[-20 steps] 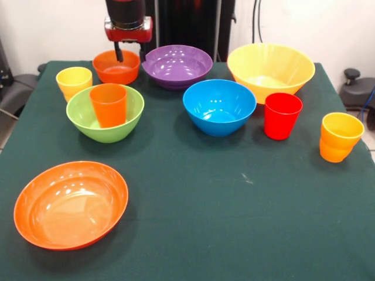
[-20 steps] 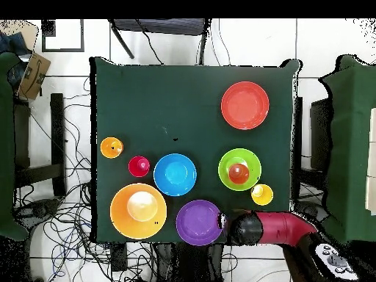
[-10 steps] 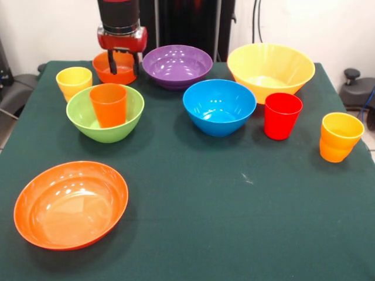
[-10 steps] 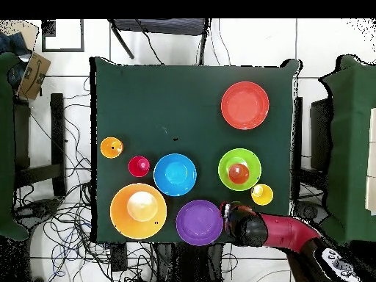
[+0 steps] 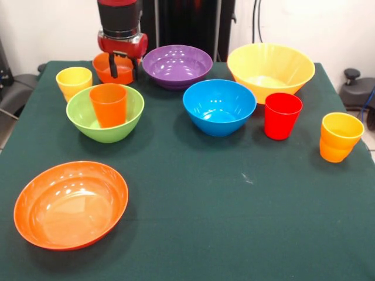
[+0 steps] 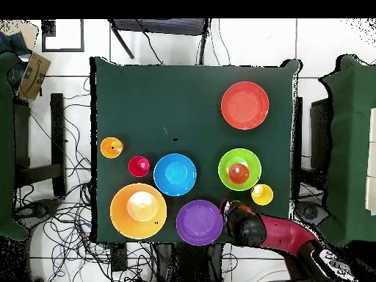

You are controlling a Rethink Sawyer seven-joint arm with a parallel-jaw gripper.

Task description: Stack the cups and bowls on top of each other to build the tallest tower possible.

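Observation:
My gripper (image 5: 123, 68) is open and hangs over the small deep orange bowl (image 5: 104, 63) at the table's far left, its fingertips (image 5: 112, 71) down at the bowl's rim height. In front of it the green bowl (image 5: 85, 123) holds an upright orange cup (image 5: 108, 104). The yellow cup (image 5: 74, 82) stands left of the green bowl. The purple bowl (image 5: 177, 65), blue bowl (image 5: 219, 106), big yellow bowl (image 5: 270, 70), red cup (image 5: 282, 116) and yellow-orange cup (image 5: 340, 136) stand apart. The wide shallow orange bowl (image 5: 70, 204) sits at the near left. In the overhead view the arm covers the small orange bowl; the gripper (image 6: 233, 213) shows beside the purple bowl (image 6: 198, 222).
The table has a dark green cloth (image 5: 234, 222). In the overhead view cables lie on the floor round the table, and dark green furniture (image 6: 352, 147) stands to the right.
My gripper has come down and shifted a little left in the front view, from above and behind the small orange bowl to over it. The cups and bowls have not moved.

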